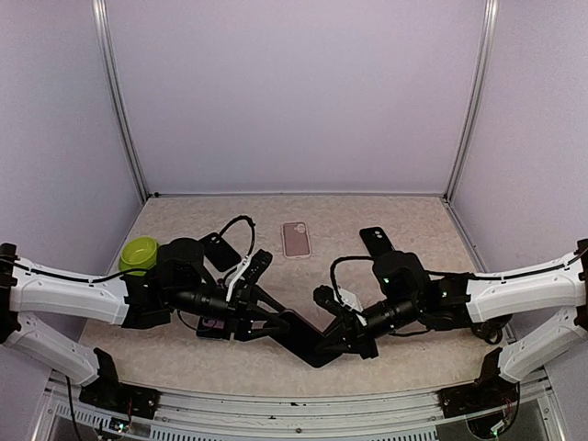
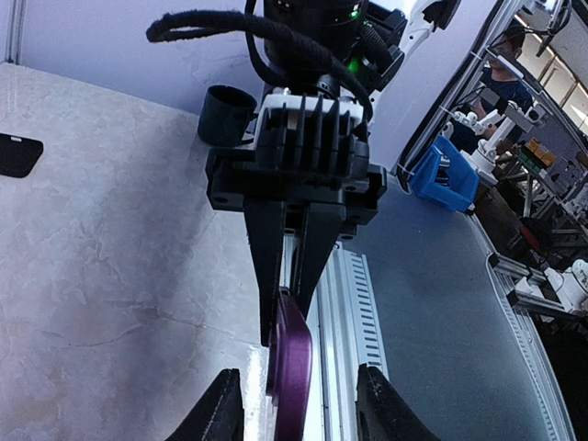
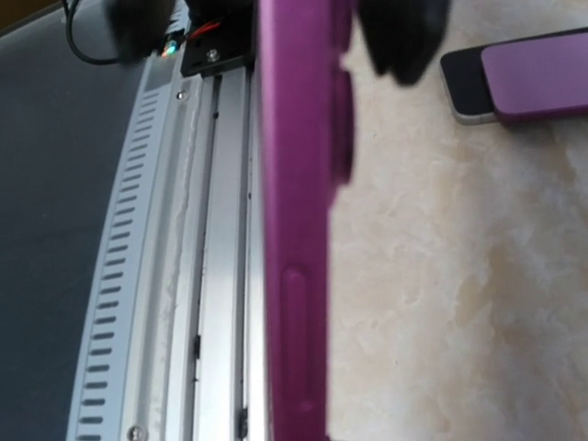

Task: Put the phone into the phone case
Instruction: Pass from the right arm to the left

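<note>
Low in the left wrist view, the right gripper (image 2: 289, 312) pinches the case (image 2: 292, 367) on edge; the left gripper (image 2: 300, 409) straddles it half open (no contact). The phone (image 3: 464, 84) lies on the table (image 3: 441, 276). An off-centre squeeze could twist the case loose.

Place: a robotics lab, seen from inside a test cell.
Enclosure: plain lilac walls (image 1: 294, 92) framed by aluminium posts (image 1: 118, 101).
Bench: marble-patterned tabletop (image 1: 423, 230) edged by a slotted aluminium rail (image 2: 363, 303).
Machines: white-and-black left arm (image 1: 73, 294) and right arm (image 1: 524, 289) mounted at the near edge.
Beyond the cell: a person (image 2: 510, 64), a blue plastic part (image 2: 446, 175), and more white robot hardware (image 2: 570, 276).
</note>
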`<state>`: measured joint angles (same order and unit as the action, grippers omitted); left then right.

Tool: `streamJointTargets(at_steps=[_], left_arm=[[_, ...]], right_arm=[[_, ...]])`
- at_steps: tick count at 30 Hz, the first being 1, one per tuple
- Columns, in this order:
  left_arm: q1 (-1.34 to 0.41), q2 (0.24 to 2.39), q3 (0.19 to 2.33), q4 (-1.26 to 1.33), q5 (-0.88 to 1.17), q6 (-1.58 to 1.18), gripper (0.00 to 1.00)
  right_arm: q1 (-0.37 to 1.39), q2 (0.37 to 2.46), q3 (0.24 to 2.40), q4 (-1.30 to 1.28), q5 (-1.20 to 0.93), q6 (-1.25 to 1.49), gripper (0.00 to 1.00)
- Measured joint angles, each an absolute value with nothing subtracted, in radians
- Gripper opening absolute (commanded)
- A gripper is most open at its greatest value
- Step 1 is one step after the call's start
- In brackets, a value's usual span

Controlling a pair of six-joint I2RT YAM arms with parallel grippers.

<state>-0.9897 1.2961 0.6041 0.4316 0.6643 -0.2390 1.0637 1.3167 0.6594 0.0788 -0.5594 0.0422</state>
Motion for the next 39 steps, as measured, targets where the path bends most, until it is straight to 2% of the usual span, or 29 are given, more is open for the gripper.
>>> streamJointTargets(at_steps=[6,16,23,25,29,34,39], left_arm=[[-1.012,1.308,0.614,0.381,0.645,-0.212,0.31],[-1.015,1.309,0.614,0.352,0.620,-0.179,0.00],[-1.016,1.310,0.618,0.350,0.609,-0.182,0.00],[-1.017,1.309,0.618,0.352,0.600,-0.186,0.00],[-1.018,1.306,0.616,0.361,0.563,-0.214,0.00],[-1.016,1.288,0.607,0.377,0.499,-0.247,0.00],[-1.004,1.246,0.604,0.411,0.471,-0.271,0.00]], right_arm=[[1.064,1.329,0.665,0.061,-0.564,0.040,0.00],[1.057,1.346,0.676,0.047,-0.592,0.025,0.00],[1.048,1.348,0.677,0.047,-0.602,0.023,0.00],[1.045,1.348,0.677,0.047,-0.603,0.024,0.09],[1.034,1.348,0.678,0.051,-0.599,0.028,0.38],[1.005,1.343,0.679,0.073,-0.584,0.044,0.66],[0.971,1.296,0.674,0.122,-0.579,0.076,0.80]])
